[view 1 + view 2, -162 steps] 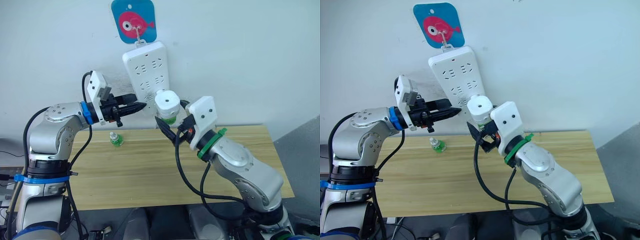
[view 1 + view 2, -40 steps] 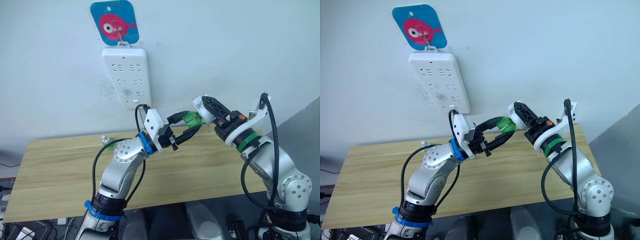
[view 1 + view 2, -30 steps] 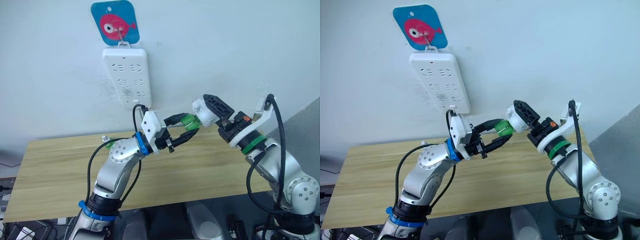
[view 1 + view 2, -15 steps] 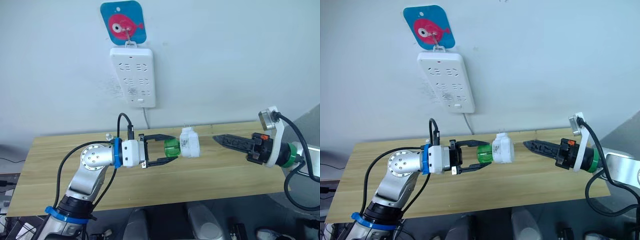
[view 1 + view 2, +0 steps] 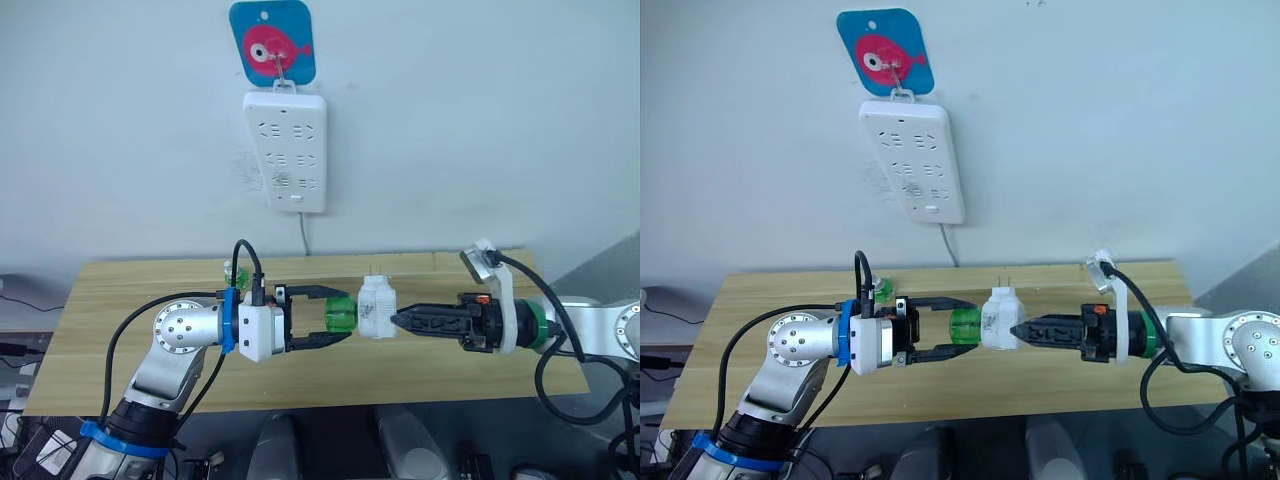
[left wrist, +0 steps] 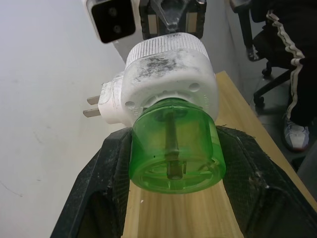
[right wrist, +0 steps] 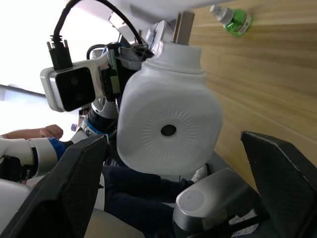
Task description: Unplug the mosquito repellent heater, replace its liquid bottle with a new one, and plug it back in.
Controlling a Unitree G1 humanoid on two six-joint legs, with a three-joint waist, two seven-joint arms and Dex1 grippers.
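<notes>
The mosquito repellent heater (image 5: pixel 377 307) is a small white unit held in the air over the table, its two prongs pointing up. Its green liquid bottle (image 5: pixel 340 313) sticks out toward my left gripper (image 5: pixel 343 315), which is shut on the bottle; the left wrist view shows a finger on each side of it (image 6: pixel 173 148). My right gripper (image 5: pixel 398 320) is at the heater's dimpled front, open, with its fingers (image 7: pixel 74 188) spread wide to either side of the heater (image 7: pixel 168 131) and not touching it. Another green bottle (image 5: pixel 233 272) stands on the table at the back left.
The white power strip (image 5: pixel 292 150) hangs on the wall from a blue fish hook plate (image 5: pixel 272 40), its cord dropping behind the wooden table (image 5: pixel 480 370). A person's leg and a chair (image 6: pixel 292 74) are beyond the table's end, and a hand (image 7: pixel 47 131) shows.
My right gripper has moved left from well clear of the heater up to its front. The left gripper keeps hold of the bottle. The camera has shifted.
</notes>
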